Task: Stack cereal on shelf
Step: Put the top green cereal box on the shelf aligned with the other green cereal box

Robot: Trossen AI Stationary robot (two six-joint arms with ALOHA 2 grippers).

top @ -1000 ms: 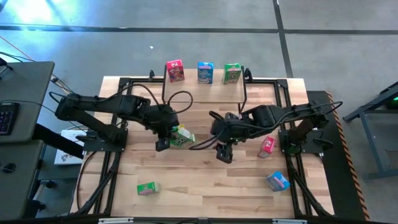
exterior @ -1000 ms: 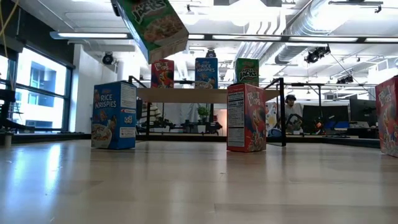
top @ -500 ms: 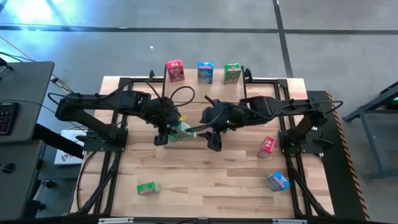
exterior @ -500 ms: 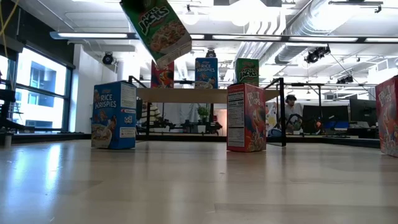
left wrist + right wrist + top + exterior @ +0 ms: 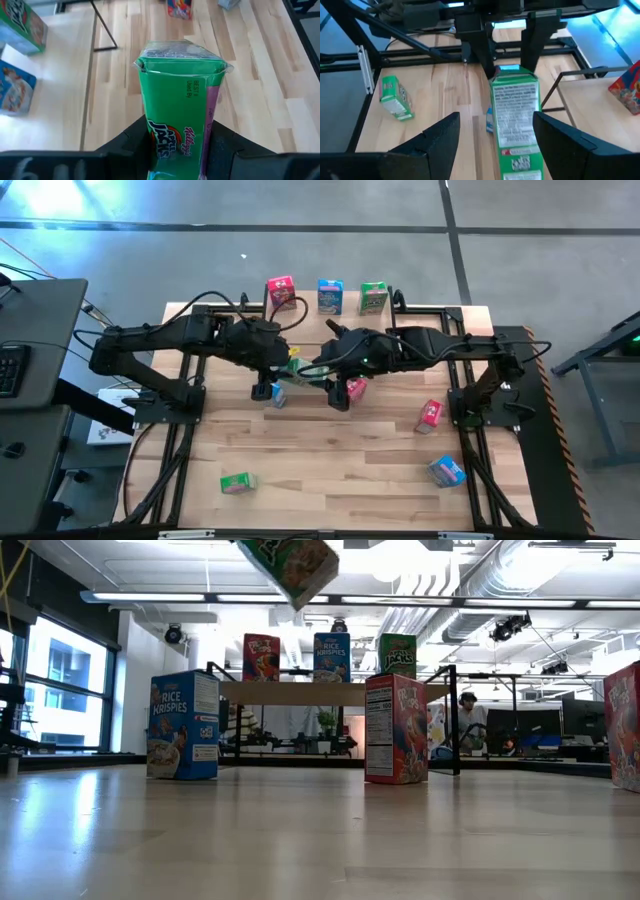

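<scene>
My left gripper is shut on a green cereal box, held high above the table's middle; the low view shows that box at the top. My right gripper is open, with its fingers on either side of the box's free end. The shelf stands at the far edge with a red, a blue and a green box upright on it. My left gripper pinches the green box between its two fingers, on its two broad printed faces at one end. It comes level to slanting down from the table's left. The box sticks out beyond the fingers toward my right gripper, lifted clear. My right gripper: one finger stands close against the box's edge, and I cannot tell whether it touches.
Below the arms a blue box and a red box stand upright on the table. A green box lies near the front left, a pink one and a blue one at the right.
My left gripper has risen and gone toward the far edge with the green box, tipping its free end up toward level. My right gripper has moved toward the table's left and far edge, up to the box's free end, and has tipped up. Neither gripper's gap has changed.
</scene>
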